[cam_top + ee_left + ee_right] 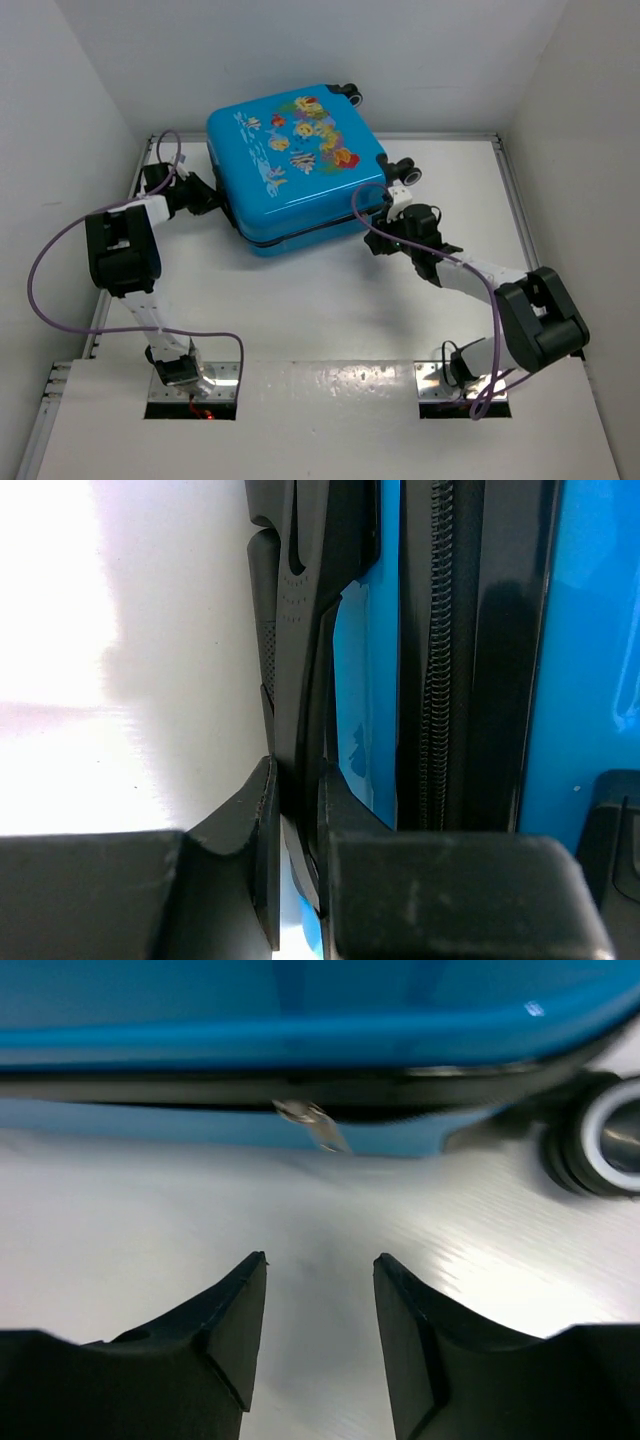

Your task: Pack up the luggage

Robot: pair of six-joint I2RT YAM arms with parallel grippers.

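The luggage [290, 160], a bright-blue hard-shell case with fish prints, lies flat and closed at the back middle of the table. My left gripper [208, 197] is at its left side. In the left wrist view this gripper [298, 815] is shut on the case's black side handle [300, 630], beside the black zipper band [435, 680]. My right gripper [385, 228] sits just off the case's front right corner. Seen from the right wrist, it [320, 1260] stands open over bare table with nothing between its fingers. A silver zipper pull [315, 1125] hangs from the luggage [300, 1010] ahead of it.
White walls close in the table on the left, back and right. The case's black wheels [408, 172] stick out at its right edge, and one wheel [610, 1145] shows close to the right gripper. Purple cables [40, 290] loop off both arms.
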